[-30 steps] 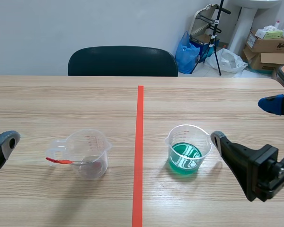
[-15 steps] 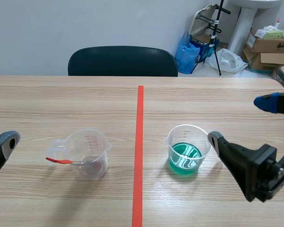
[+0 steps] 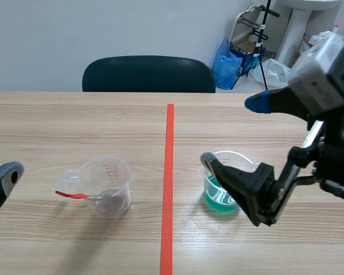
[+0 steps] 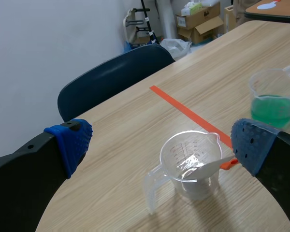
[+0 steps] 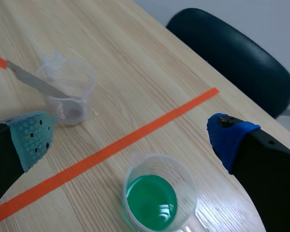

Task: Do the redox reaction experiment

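Observation:
A clear measuring cup (image 3: pixel 106 184) stands left of the tape line, with a red-handled metal spoon (image 3: pixel 74 195) resting in it. A second clear cup with green liquid (image 3: pixel 225 186) stands right of the line. My right gripper (image 3: pixel 233 132) hangs open above the green cup (image 5: pixel 157 199), which lies below and between its fingers; the spoon cup (image 5: pixel 67 89) is further ahead. My left gripper (image 4: pixel 160 142) is open, high over the table's left, with the spoon cup (image 4: pixel 191 164) just ahead between its fingers. Only one left fingertip (image 3: pixel 8 170) shows in the scene view.
An orange-red tape line (image 3: pixel 169 183) runs down the table's middle. A dark chair (image 3: pixel 149 73) stands at the far edge. Boxes (image 3: pixel 324 54), a blue bag (image 3: pixel 225 63) and a stand sit on the floor at the back right.
My right arm has swung left, so its open fingers now stand over the green cup instead of beside it. The left arm and both cups have not moved.

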Controlling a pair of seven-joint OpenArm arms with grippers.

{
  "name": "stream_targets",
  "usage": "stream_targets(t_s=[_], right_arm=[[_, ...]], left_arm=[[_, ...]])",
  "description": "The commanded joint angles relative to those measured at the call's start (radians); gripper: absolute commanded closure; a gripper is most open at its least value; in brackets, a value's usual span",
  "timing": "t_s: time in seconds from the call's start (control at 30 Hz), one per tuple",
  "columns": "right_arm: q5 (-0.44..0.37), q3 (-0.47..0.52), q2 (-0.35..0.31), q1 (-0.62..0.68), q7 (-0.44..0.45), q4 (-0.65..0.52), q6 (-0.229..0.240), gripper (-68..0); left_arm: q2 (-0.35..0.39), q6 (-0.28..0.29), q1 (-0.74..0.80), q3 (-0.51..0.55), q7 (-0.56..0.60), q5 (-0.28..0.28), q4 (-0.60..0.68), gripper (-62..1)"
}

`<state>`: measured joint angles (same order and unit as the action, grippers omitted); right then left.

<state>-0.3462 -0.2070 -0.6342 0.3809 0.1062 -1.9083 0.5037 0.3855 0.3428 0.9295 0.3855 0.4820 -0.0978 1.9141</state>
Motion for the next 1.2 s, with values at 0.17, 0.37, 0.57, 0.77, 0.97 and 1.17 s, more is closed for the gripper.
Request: stream_targets(t_s=[0.17, 0.37, 0.57, 0.77, 0.97, 1.17], right_arm=[[0.026, -0.186, -0.008, -0.174, 0.056, 0.097, 0.025, -67.9], [0.051, -0.352, 0.012, -0.314, 0.136, 0.180, 0.025, -67.9], [0.168, -0.494, 0.086, -0.418, 0.201, 0.290, 0.025, -67.9], [0.241, -0.600, 0.163, -0.486, 0.287, 0.394, 0.024, -67.9], [0.272, -0.675, 0.245, -0.553, 0.294, 0.476, 0.021, -67.9], [0.272, -0.704, 0.308, -0.611, 0.292, 0.528, 0.016, -67.9]], left_arm=[[-0.002, -0.095, 0.135, 0.055, 0.016, -0.010, -0.028, -61.5], [-0.003, -0.166, 0.266, 0.101, 0.042, -0.011, -0.068, -61.5], [-0.003, -0.177, 0.387, 0.128, 0.133, -0.011, -0.116, -61.5], [-0.040, -0.177, 0.387, 0.127, 0.245, -0.010, -0.173, -61.5], [-0.086, -0.176, 0.387, 0.127, 0.299, 0.040, -0.242, -61.5], [-0.091, -0.176, 0.387, 0.127, 0.323, 0.043, -0.270, -61.5]])
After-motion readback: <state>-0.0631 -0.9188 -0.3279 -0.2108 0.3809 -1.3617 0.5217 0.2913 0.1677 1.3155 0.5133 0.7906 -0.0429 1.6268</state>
